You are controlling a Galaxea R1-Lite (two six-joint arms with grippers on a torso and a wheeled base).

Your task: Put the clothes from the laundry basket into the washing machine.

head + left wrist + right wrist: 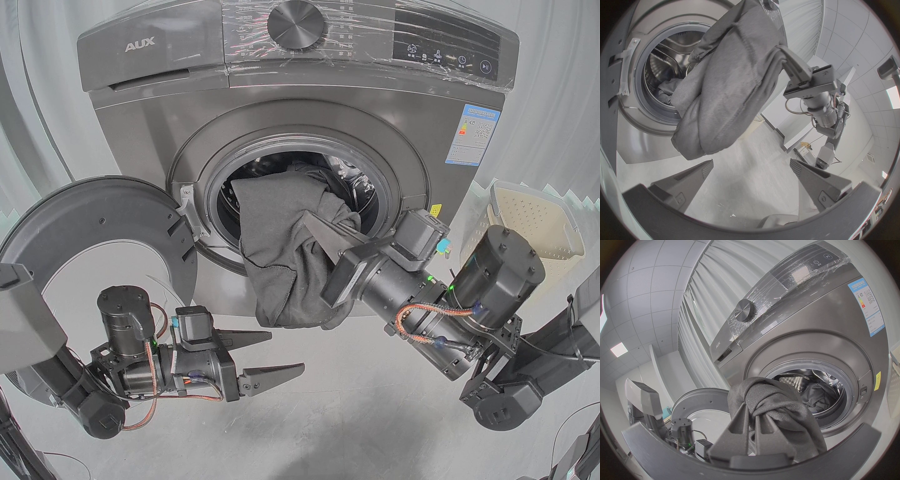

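Observation:
A dark grey garment (pixel 281 250) hangs out of the washing machine's round opening (pixel 300 187), draped over the lower rim and down the front. My right gripper (pixel 315 225) is shut on a bunched fold of this garment (pixel 775 408) just in front of the opening. More dark clothes (pixel 818 396) lie inside the drum. My left gripper (pixel 265 356) hovers low to the left, below the hanging garment (pixel 725 93), fingers (pixel 690 178) spread open and holding nothing. The cream laundry basket (pixel 537 225) stands to the right of the machine.
The machine's door (pixel 100 237) is swung wide open to the left, just above my left arm. Pale floor (pixel 325 406) stretches in front of the machine. White curtains (pixel 556 94) hang behind it.

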